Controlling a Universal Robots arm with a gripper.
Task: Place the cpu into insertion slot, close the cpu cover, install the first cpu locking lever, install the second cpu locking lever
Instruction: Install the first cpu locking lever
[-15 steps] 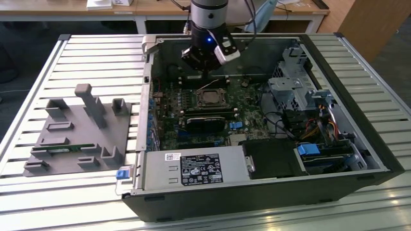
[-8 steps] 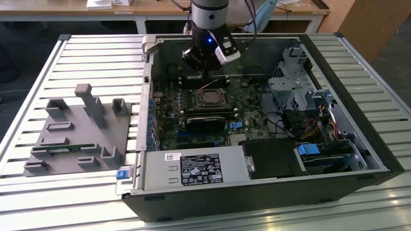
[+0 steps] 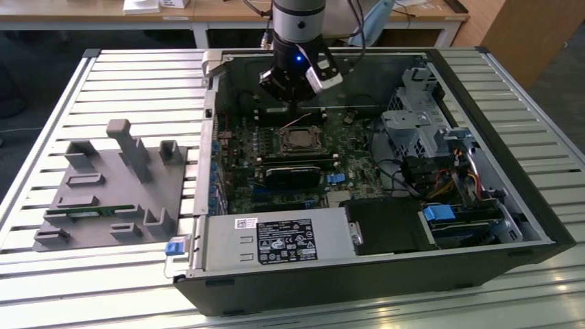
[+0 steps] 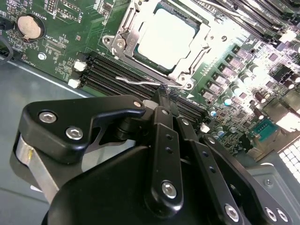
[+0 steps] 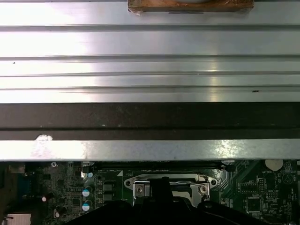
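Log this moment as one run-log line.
stage: lever work | cpu: seated in insertion slot | cpu cover: closed over it | gripper: shut, tips at wire lever beside socket

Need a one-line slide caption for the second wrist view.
Gripper shut beside a thin locking lever, with the cpu seated under the closed cpu cover.

Black, silver-screwed end effector (image 4: 161, 96)

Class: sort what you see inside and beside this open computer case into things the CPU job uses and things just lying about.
Job:
cpu, seated in the insertion slot
cpu cover, closed over it
locking lever
gripper

Lying about:
grey fixture tray
power supply
coin battery
memory slots
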